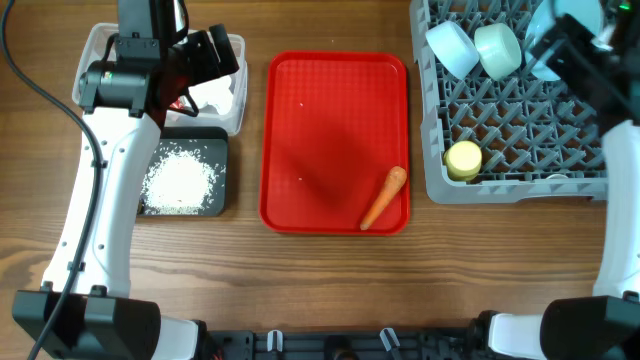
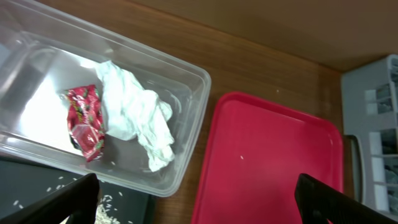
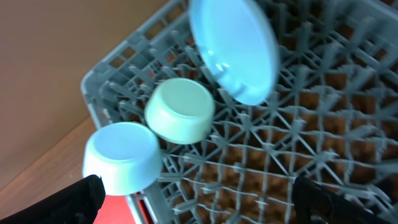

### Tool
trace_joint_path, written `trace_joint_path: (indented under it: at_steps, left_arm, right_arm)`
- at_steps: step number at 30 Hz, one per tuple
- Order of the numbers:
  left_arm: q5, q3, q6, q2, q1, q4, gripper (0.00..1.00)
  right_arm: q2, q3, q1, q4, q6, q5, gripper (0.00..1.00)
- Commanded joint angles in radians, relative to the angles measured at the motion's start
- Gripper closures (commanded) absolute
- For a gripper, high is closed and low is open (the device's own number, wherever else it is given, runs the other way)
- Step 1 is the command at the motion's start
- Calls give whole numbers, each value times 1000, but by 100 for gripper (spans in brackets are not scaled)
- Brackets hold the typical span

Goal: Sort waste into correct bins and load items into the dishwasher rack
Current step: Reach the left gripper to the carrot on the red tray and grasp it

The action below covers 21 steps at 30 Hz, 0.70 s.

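Note:
My left gripper (image 1: 205,60) (image 2: 196,205) is open and empty, above the right side of the clear tub (image 1: 236,100) (image 2: 186,155). The red wrapper (image 2: 86,121) and white tissue (image 2: 137,112) lie in that tub. Rice (image 1: 180,180) lies in the black tray (image 1: 218,205) next to it. The carrot (image 1: 385,197) lies on the red tray (image 1: 335,100). My right gripper (image 1: 570,45) (image 3: 199,202) is open and empty over the grey rack (image 1: 520,120) (image 3: 311,124). The rack holds two bowls (image 3: 180,109) (image 3: 121,155), the blue plate (image 3: 233,50) and the yellow cup (image 1: 463,160). The spoon and brown lump are not seen.
The red tray lies between the bins and the rack, with a few rice grains on it. Bare wooden table runs along the front. The arm bases stand at the front left and front right corners.

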State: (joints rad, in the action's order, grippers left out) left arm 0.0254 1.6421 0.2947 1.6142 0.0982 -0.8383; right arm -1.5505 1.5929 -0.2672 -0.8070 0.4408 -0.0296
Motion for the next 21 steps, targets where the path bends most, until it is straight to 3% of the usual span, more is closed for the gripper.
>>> trace_joint_path:
  at_steps: [1,3,14,21]
  left_arm:
    - [261,0,-68,18,31,17,0]
    - [315,0,-134,39,71,5,0]
    - [257,0,-317,269,467,-101,0]
    - [111,0,-348,413,673,-151,2]
  right_arm:
    - [3,3,-28,-10,-50,-77,0]
    - [3,3,-28,-14,-66,-77,0]
    - [3,3,-28,-30,-83,-77,0]
    - [3,3,-28,-36,-83,-77,0]
